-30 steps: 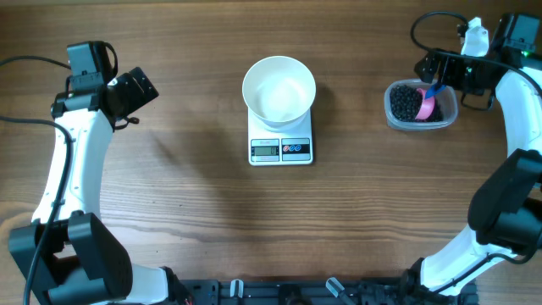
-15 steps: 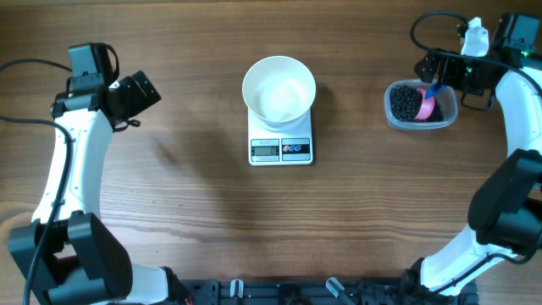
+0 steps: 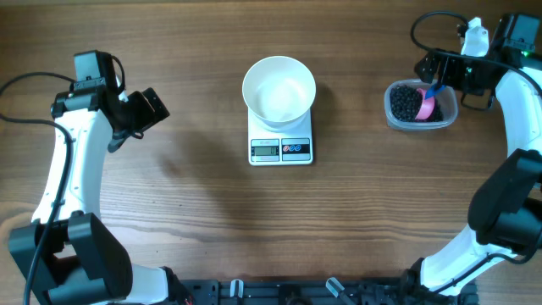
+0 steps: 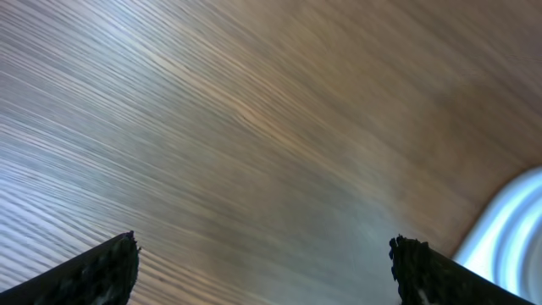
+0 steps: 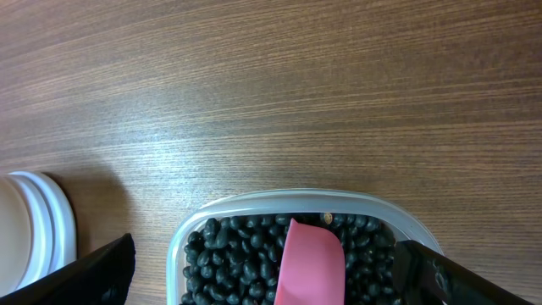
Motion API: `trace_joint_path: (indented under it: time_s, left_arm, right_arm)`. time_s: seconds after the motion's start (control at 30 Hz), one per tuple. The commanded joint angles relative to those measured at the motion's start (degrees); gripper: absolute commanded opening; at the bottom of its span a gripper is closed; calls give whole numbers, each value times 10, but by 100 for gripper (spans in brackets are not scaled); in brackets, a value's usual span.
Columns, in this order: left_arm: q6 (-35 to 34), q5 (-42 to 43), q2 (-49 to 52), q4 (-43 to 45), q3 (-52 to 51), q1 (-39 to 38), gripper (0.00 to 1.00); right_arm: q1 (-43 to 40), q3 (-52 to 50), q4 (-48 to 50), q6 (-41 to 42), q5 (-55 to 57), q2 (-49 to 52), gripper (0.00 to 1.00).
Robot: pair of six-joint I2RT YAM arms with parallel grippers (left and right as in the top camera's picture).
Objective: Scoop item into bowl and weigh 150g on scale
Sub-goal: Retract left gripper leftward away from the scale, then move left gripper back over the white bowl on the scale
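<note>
The white bowl point(image 3: 279, 89) stands on the white scale point(image 3: 281, 149) at the table's middle; its rim point(image 5: 25, 229) also shows in the right wrist view. The item, black beans point(image 3: 406, 102), fills a clear tub point(image 3: 446, 119) at the right. A pink scoop point(image 3: 428, 108) with a blue handle lies in the beans point(image 5: 246, 254). My right gripper point(image 3: 426, 69) hangs open at the tub's far edge, and from its wrist camera that gripper point(image 5: 275, 269) straddles the scoop point(image 5: 312, 258) without touching it. My left gripper point(image 3: 159, 107) is open over bare wood, left of the scale.
In the blurred left wrist view, my left gripper point(image 4: 267, 273) has wood grain between its fingers and a white curved edge point(image 4: 512, 229) at the right. Black cables trail at the far left and far right of the table. The arm bases sit along the near edge.
My left gripper has swung right and slightly nearer, toward the scale. The right arm, bowl, scale and tub have not moved.
</note>
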Motion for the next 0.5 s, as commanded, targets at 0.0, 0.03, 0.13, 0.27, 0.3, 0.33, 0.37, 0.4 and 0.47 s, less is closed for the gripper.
trace_joint_path:
  time_s: [0.0, 0.03, 0.13, 0.27, 0.3, 0.33, 0.37, 0.4, 0.47]
  left_arm:
    - [130, 169, 6, -24, 1, -6, 100]
    - [188, 202, 6, -26, 1, -15, 100]
    - [259, 220, 4, -26, 1, -89, 99]
    - [268, 197, 4, -54, 1, -174, 100]
    - [268, 164, 3, -54, 1, -197, 100]
    - [267, 122, 3, -53, 1, -220, 100]
    - [264, 107, 3, -52, 1, -234, 100]
    - [229, 108, 3, -35, 1, -246, 100]
    - [164, 103, 3, 30, 1, -259, 100]
  right_arm:
    - [3, -3, 2, 0, -2, 11, 100]
    - [3, -3, 2, 0, -2, 11, 100]
    - [3, -3, 2, 0, -2, 11, 100]
    - [3, -3, 2, 0, -2, 11, 100]
    - [3, -3, 2, 0, -2, 11, 100]
    - [3, -3, 2, 0, -2, 11, 100]
    - [3, -3, 2, 0, -2, 11, 100]
    - [3, -3, 2, 0, -2, 11, 100]
    - [3, -3, 2, 0, -2, 11, 100]
